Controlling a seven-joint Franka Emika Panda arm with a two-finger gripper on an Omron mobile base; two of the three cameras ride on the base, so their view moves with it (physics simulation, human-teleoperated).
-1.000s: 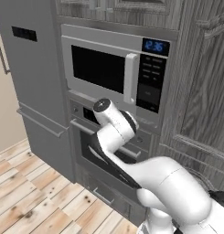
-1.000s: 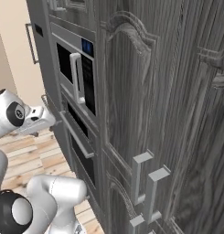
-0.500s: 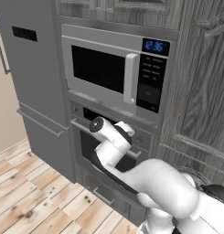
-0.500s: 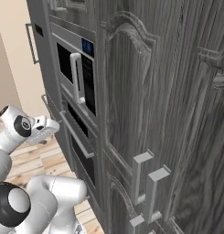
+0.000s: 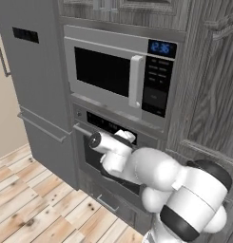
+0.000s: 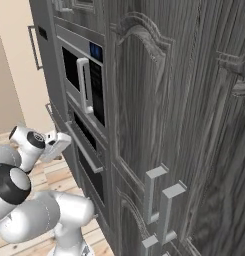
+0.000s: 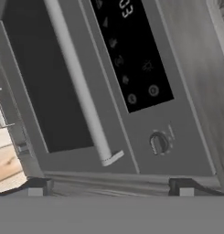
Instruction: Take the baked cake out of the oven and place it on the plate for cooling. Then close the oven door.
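The oven [image 5: 108,142] sits under the microwave, and its black control strip [image 7: 131,55] and a knob [image 7: 159,144] show close up in the hand view. The oven door [image 7: 35,91] is shut, its dark window behind the long bar handle [image 7: 81,87]. My gripper [image 7: 109,188] is open, its tips wide apart with nothing between them, just in front of the handle's end near the control strip. From the right base view the gripper [image 6: 66,141] hangs a little short of the oven door [image 6: 89,172]. The cake and the plate are out of view.
The microwave [image 5: 118,76], with its vertical handle and blue clock, is right above my hand. A tall grey panel [image 5: 37,85] stands to the left, dark wood cabinets [image 6: 169,125] to the right, a drawer [image 5: 106,204] below the oven, and wood floor [image 5: 27,190] in front.
My hand has come down from the microwave's lower edge to the height of the oven's handle and moved closer to the oven front. The gripper stays open.
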